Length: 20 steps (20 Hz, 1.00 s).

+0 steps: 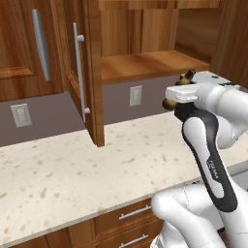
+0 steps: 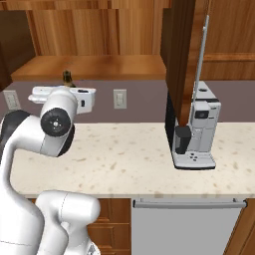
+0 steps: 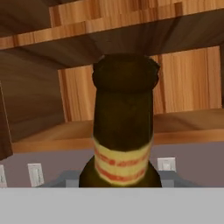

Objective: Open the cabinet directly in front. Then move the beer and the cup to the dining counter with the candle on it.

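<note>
1. The beer (image 3: 123,122), a dark brown glass bottle with a slim neck and a pale, red-striped label, stands close in front of the hand camera, clear of the open cabinet's lower shelf (image 1: 145,65) and above the tabletop (image 1: 72,169).
2. The gripper (image 1: 180,94) appears clamped on the beer low down: in the left base view the bottle's neck pokes up beside the white hand, and its dark base shows beneath. The fingertips themselves are hidden, so the exact contact cannot be made out.
3. Handling, as a judgement: glass is rigid, smooth and breakable, so it will not give under the gripper but could slip or tip if swung fast. The wider body below the label looks the safest place to hold; the narrow neck offers little purchase.
4. The cabinet door (image 1: 87,72), with its long brushed-metal bar handle (image 1: 79,72), stands swung open at a right angle to the wall, jutting over the tabletop near the arm.
5. The tabletop is beige speckled stone, backed by a grey wall with outlets (image 1: 136,95). A white-and-black coffee machine (image 2: 195,132) stands on it beside the open door in the right base view.
6. Drawers with short horizontal handles (image 1: 134,212) sit below the front edge.
</note>
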### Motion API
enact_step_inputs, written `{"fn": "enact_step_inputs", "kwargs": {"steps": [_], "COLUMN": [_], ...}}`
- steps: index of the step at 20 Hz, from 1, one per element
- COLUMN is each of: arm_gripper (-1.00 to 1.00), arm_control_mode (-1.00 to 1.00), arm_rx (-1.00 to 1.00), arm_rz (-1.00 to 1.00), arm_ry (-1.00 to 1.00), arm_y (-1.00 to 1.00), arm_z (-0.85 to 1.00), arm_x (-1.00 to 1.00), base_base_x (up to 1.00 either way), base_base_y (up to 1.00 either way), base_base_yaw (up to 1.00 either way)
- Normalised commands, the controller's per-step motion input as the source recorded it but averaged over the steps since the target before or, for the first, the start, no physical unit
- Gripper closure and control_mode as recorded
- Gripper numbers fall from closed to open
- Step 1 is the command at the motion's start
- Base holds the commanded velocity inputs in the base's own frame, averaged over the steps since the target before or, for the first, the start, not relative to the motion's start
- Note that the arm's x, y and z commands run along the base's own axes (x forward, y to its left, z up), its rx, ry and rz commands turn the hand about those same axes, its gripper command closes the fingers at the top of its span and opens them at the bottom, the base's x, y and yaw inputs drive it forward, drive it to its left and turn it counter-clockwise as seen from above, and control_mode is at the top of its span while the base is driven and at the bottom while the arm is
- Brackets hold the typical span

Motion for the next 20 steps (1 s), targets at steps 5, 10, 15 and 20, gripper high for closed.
{"fn": "enact_step_inputs", "kwargs": {"steps": [5, 10, 15, 20], "arm_gripper": [1.00, 1.00, 1.00, 1.00], "arm_control_mode": [-1.00, 1.00, 1.00, 1.00], "arm_rx": [-0.10, -0.01, 0.00, 0.00], "arm_rz": [0.00, -0.03, 0.00, 0.00], "arm_ry": [0.14, 0.06, 0.00, 0.00], "arm_y": [0.01, 0.00, 0.00, 0.00], "arm_z": [-0.55, -0.19, 0.00, 0.00], "arm_x": [-0.31, -0.13, 0.00, 0.00], "base_base_x": [0.00, -0.27, -0.29, 0.00], "base_base_y": [0.00, 0.00, 0.05, 0.00], "base_base_yaw": [0.00, -0.20, -0.94, -1.00]}}
